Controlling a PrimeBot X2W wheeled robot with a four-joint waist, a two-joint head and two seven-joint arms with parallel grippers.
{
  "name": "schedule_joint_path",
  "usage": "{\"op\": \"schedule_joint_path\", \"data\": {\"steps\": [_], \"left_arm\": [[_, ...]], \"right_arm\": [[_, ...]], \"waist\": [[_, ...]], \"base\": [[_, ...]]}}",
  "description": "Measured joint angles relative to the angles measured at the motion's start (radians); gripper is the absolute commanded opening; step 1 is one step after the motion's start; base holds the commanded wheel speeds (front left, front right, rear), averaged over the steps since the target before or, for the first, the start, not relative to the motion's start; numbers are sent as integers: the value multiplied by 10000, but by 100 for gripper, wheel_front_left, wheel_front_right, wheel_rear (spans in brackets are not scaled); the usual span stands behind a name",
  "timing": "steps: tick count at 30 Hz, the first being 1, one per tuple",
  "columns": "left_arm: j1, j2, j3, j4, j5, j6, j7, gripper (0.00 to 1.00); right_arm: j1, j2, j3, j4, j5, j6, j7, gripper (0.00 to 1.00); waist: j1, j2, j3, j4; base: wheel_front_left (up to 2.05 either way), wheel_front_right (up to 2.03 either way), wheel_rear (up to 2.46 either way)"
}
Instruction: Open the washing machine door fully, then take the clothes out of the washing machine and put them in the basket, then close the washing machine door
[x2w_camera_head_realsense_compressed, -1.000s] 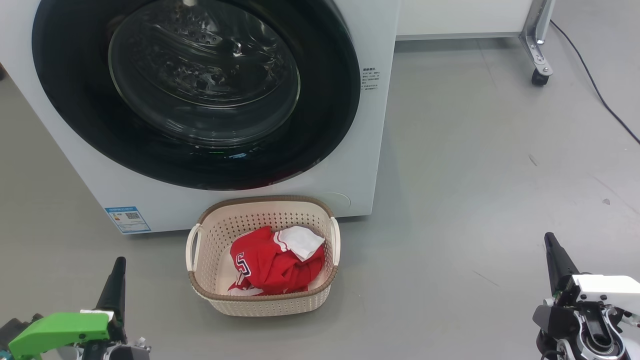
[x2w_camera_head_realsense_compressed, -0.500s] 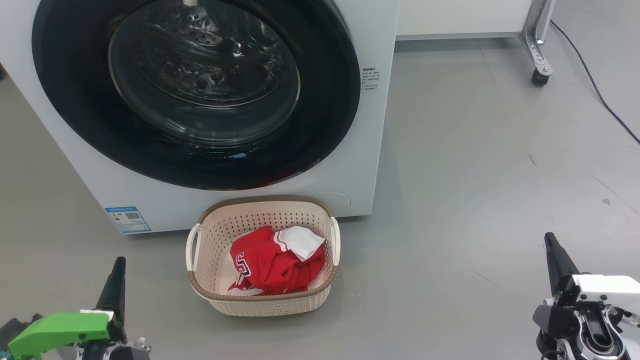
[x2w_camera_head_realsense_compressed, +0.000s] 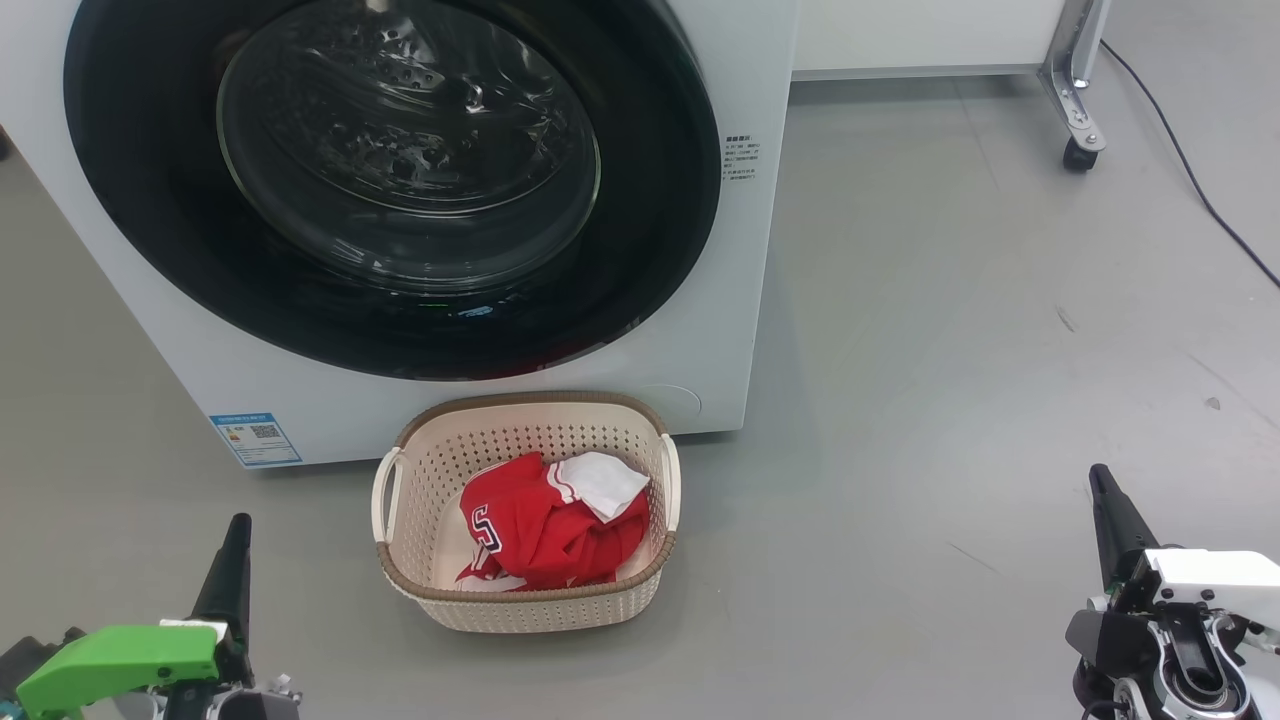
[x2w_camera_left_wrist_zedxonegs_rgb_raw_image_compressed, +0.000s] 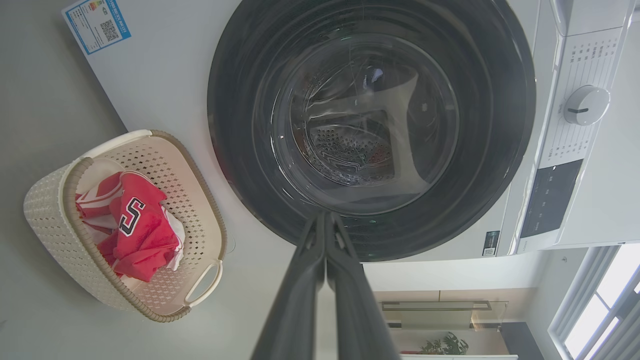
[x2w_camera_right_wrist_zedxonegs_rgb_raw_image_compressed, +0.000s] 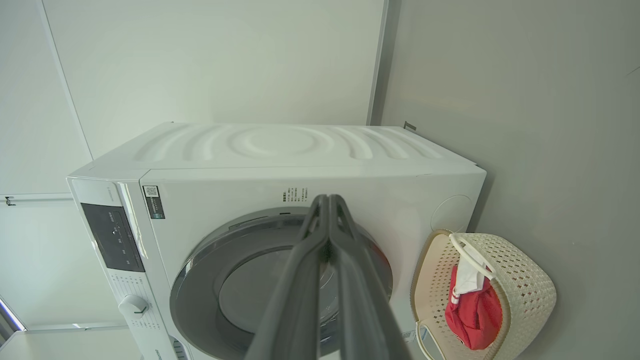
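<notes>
The white washing machine fills the upper left of the head view, and its black-rimmed glass door lies shut against the front. On the floor in front stands the cream basket holding red and white clothes. My left gripper is at the lower left, shut and holding nothing, left of the basket. At the lower right, well off from the basket, my right gripper is shut too, holding nothing. The left wrist view has the door, basket and clothes; the right wrist view has the machine, basket and clothes.
Grey floor spreads to the right of the machine. A metal frame leg on a caster stands at the far right, with a black cable trailing past it. A blue label sticker sits at the machine's lower left corner.
</notes>
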Motion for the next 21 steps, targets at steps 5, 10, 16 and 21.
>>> {"op": "schedule_joint_path", "data": {"steps": [5, 10, 16, 21], "left_arm": [[0, -2, 4, -2, 0, 0, 2, 0], [0, -2, 6, -4, 0, 0, 12, 0], [0, -4, 8, -8, 0, 0, 12, 0], [0, -6, 12, -10, 0, 0, 13, 0]], "right_arm": [[0, 2, -4, -10, -2, 0, 0, 0], [0, 2, -6, -12, -2, 0, 0, 0], [0, 4, -8, -13, -2, 0, 0, 0], [0, 8, -12, -15, -2, 0, 0, 0]], "waist": [[0, 0, 0, 0], [0, 0, 0, 0], [0, 0, 0, 0], [0, 0, 0, 0]], "base": [[0, 0, 0], [0, 0, 0], [0, 0, 0], [0, 0, 0]]}}
